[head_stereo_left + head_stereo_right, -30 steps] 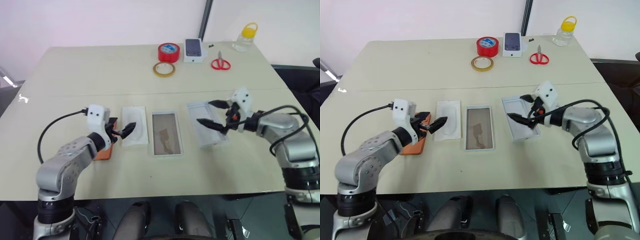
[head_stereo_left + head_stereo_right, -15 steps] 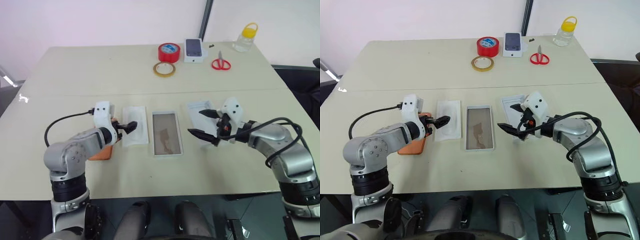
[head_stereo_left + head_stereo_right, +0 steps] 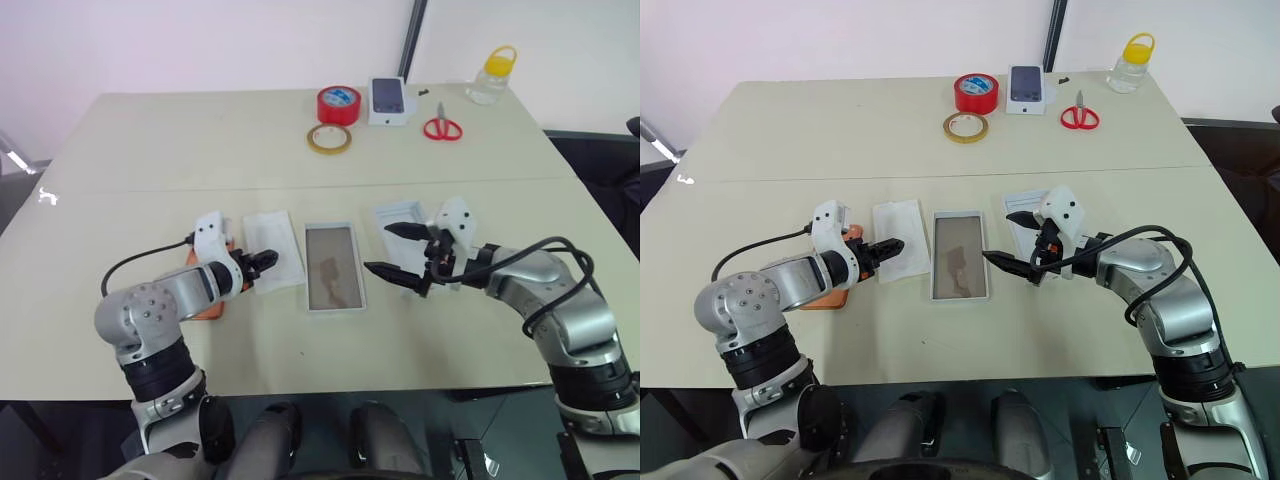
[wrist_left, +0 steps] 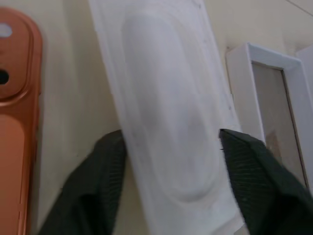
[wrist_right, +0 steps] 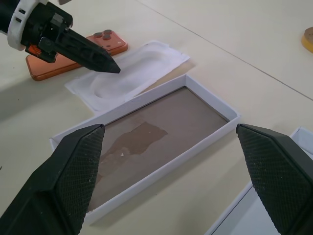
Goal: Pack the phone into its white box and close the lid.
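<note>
Nothing is packed yet: the phone [image 5: 73, 53] lies on the table beside the left gripper [image 4: 171, 147], whose half-open fingers straddle the insert [image 4: 166, 112], while the right gripper [image 5: 171, 161] gapes empty over the bare box [image 5: 215, 110].

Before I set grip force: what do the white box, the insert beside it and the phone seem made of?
White box: stiff matte cardboard, by its thin straight walls and brownish-grey floor. Insert: probably moulded pulp or thin card, matte white with a soft pressed oval recess. Phone: smooth orange back, metal or glass, hard to tell.
</note>
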`<control>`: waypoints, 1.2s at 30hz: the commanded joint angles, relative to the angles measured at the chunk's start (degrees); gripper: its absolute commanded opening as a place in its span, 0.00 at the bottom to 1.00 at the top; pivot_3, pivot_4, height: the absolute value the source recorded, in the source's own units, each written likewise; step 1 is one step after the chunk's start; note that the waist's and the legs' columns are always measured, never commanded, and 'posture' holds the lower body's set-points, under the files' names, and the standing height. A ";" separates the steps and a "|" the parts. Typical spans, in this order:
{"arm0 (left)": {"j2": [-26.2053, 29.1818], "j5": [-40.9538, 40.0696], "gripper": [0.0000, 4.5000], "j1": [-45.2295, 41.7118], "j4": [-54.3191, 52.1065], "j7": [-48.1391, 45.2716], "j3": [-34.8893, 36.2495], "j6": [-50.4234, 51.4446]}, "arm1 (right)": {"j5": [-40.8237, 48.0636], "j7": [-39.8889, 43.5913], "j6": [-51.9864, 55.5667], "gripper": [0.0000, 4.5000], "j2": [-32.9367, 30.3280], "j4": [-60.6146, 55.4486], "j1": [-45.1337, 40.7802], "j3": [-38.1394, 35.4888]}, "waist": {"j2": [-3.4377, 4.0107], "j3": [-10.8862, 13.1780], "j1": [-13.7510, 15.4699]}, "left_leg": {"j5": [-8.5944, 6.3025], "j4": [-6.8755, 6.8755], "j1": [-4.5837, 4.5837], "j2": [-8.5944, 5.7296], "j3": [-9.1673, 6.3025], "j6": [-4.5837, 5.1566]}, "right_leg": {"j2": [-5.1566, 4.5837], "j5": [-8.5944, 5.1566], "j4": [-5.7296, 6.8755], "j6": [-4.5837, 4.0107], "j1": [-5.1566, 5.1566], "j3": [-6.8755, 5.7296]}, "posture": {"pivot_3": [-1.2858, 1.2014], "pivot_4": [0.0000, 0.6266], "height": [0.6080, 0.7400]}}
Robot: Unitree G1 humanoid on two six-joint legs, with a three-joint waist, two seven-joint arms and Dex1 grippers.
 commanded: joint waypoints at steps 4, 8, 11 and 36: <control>0.88 2.83 0.01 -0.51 0.24 -0.18 0.44 -0.28 | 1.16 1.53 -0.18 1.00 -0.49 -4.48 -1.13 2.02 | 0.00 0.00 -0.02 | 0.00 0.00 0.00 0.00 0.00 0.00 | 0.00 0.00 0.00 0.00 0.00 0.00 | 0.52 0.24 1.00; 1.76 4.32 0.01 -1.12 1.10 -0.09 0.66 -1.90 | -2.50 4.51 -0.57 1.00 -3.78 -9.07 0.27 9.39 | -0.01 0.00 -0.05 | 0.00 -0.01 0.00 0.00 0.00 0.00 | 0.00 0.00 0.00 0.00 -0.01 0.00 | 0.52 0.24 1.00; 2.08 4.35 0.01 -2.00 1.60 -0.65 1.85 -2.80 | -6.83 5.49 -2.03 1.00 -6.14 -10.15 0.69 14.96 | -0.02 -0.01 -0.12 | 0.00 -0.01 0.01 0.01 0.00 -0.01 | 0.01 0.00 0.00 0.00 -0.01 -0.01 | 0.52 0.24 1.00; 0.02 1.79 0.00 -9.55 1.61 -3.75 15.55 -0.15 | -22.60 8.45 -12.66 0.16 -0.22 2.69 -5.67 27.60 | -0.10 0.01 -0.18 | 0.01 0.01 0.01 0.01 -0.03 -0.05 | 0.02 0.00 0.00 0.01 -0.01 -0.04 | 0.52 0.24 1.00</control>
